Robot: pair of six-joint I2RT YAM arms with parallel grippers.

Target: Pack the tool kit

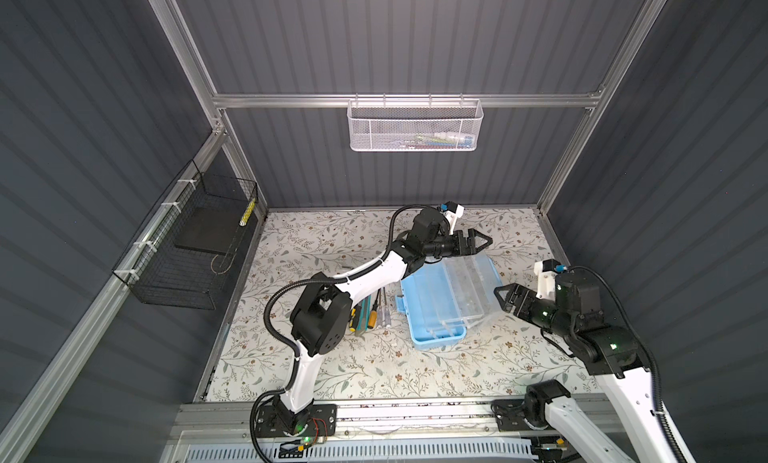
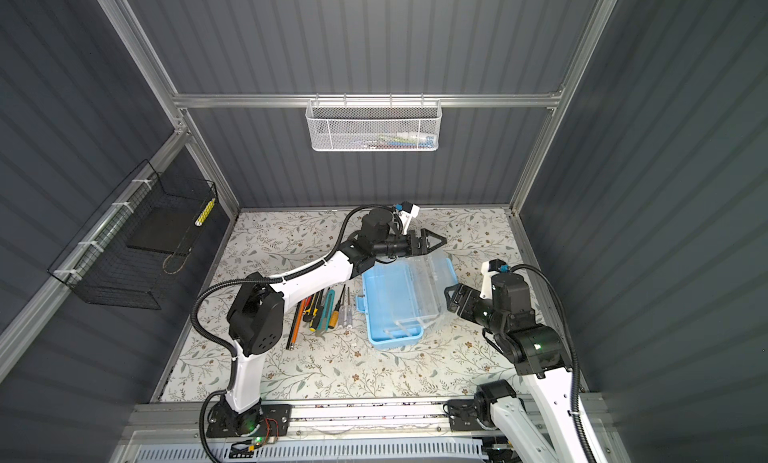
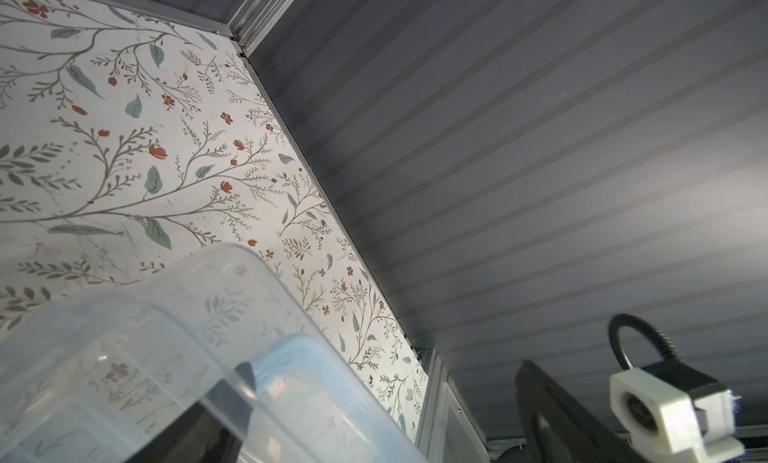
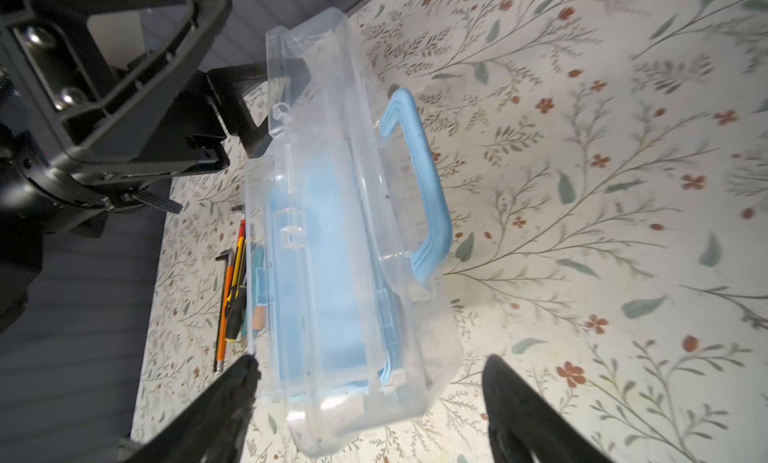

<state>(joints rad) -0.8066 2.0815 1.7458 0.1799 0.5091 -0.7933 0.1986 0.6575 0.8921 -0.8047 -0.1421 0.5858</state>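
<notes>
- Both grippers stand released. The left gripper point(image 1: 478, 241) hangs by the far end of the clear lid point(image 1: 469, 282) and the right gripper point(image 1: 503, 299) by its near end, jaws spread and clamping nothing.
- The tool kit box point(image 1: 430, 319) sits mid-tabletop point(image 1: 374, 369) with its lid swung partly open; the blue base looks empty.
- Loose tools point(image 2: 320, 311), screwdrivers and a teal utility knife point(image 2: 328, 305) among them, lie in a row just beside the box, partly under the left arm.
- Judged step: opening is still under way, loading has not begun.
- The next move likely calls for swinging the lid the rest of the way back and down to the tabletop.
</notes>
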